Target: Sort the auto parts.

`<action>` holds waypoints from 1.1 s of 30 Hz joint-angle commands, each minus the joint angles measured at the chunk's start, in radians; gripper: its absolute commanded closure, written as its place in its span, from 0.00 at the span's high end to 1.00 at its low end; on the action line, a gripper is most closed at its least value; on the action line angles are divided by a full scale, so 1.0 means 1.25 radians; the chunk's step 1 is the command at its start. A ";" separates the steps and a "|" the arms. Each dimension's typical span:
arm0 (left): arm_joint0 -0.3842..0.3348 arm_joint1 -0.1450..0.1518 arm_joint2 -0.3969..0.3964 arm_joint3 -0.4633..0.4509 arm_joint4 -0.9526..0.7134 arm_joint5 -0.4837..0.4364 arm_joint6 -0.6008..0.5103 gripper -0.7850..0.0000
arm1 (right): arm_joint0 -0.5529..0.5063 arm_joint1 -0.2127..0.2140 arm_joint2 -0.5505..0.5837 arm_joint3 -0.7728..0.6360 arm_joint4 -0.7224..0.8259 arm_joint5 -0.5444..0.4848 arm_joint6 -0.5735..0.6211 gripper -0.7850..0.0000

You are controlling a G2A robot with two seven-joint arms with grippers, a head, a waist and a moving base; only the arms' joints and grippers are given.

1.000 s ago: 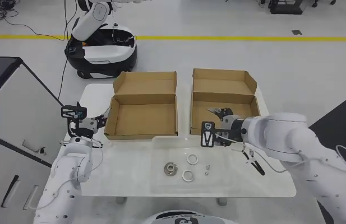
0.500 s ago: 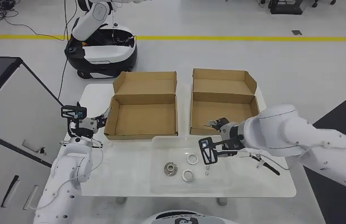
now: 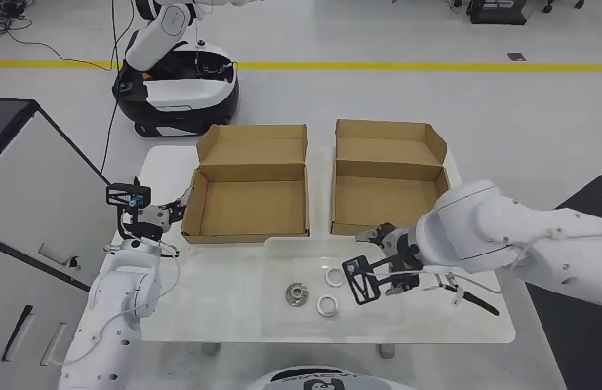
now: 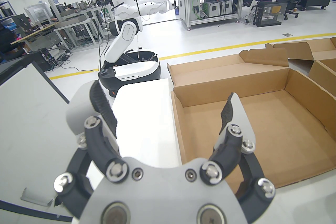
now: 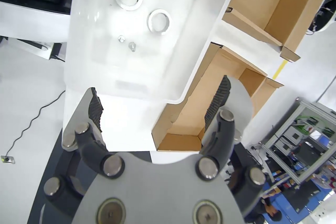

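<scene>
right end effector [image 5: 159, 95] spread above tray [image 5: 185, 12], wrist view resolves bolt [image 5: 132, 46]

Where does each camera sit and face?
Top view: overhead, looking down at table, left box, right box, tray; left arm, right arm show.
Left wrist view: on left arm, facing across left box into room; open left gripper shows.
Right wrist view: on right arm, facing tray; open right gripper shows.
Shared: top and right wrist views show the flange.
</scene>
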 commanded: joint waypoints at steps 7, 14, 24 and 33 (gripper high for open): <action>0.000 0.000 0.000 0.000 0.000 0.000 0.000 1.00 | -0.035 -0.043 0.002 0.026 0.059 0.063 0.063 1.00; 0.000 0.000 0.000 0.000 0.000 0.000 0.000 1.00 | -0.075 -0.075 0.002 0.078 0.054 0.096 0.095 1.00; 0.000 0.000 0.000 0.000 0.000 0.000 0.000 1.00 | -0.123 -0.107 0.002 0.123 0.027 0.140 0.081 1.00; 0.000 0.000 0.000 0.000 0.000 0.000 0.000 1.00 | -0.164 -0.110 0.005 0.153 0.014 0.139 0.087 0.69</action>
